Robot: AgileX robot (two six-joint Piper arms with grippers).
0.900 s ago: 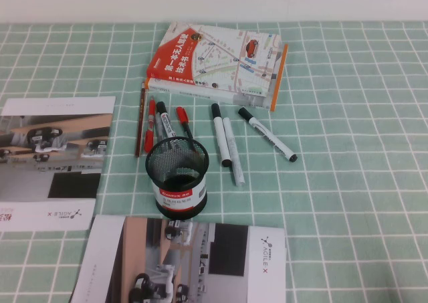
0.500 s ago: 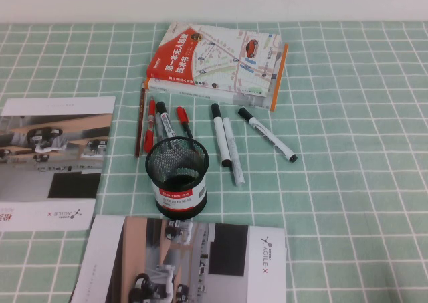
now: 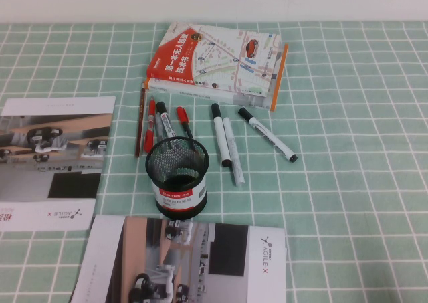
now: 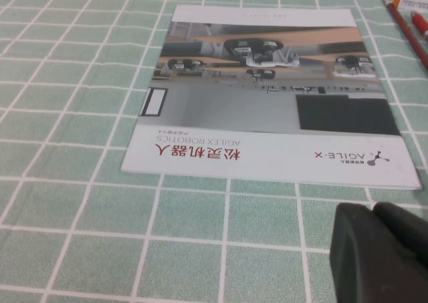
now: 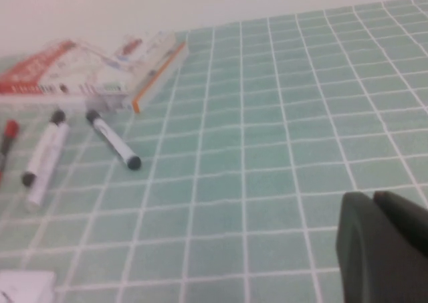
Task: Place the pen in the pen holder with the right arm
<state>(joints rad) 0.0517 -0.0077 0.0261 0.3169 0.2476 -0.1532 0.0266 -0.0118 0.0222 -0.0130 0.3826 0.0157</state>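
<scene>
The pen (image 3: 268,134) lies on the green checked tablecloth (image 3: 354,182) right of centre in the high view, slanting from its black cap near the book (image 3: 217,63) down to the right, free of any gripper. The pen holder (image 3: 178,178) stands upright at lower centre, well apart from the pen, with 2 white markers (image 3: 226,141) between them. 2 red-capped markers (image 3: 151,124) and a pencil (image 3: 140,120) lie to the upper left of the holder. Neither arm shows in the high view. In the left wrist view the left gripper (image 4: 383,253) sits at the lower right, fingers pressed together, holding nothing, above the cloth just beside a brochure (image 4: 267,95). In the right wrist view the right gripper (image 5: 384,246) is at the lower right, fingers likewise together and bare, well apart from the pen (image 5: 114,140) at the left.
</scene>
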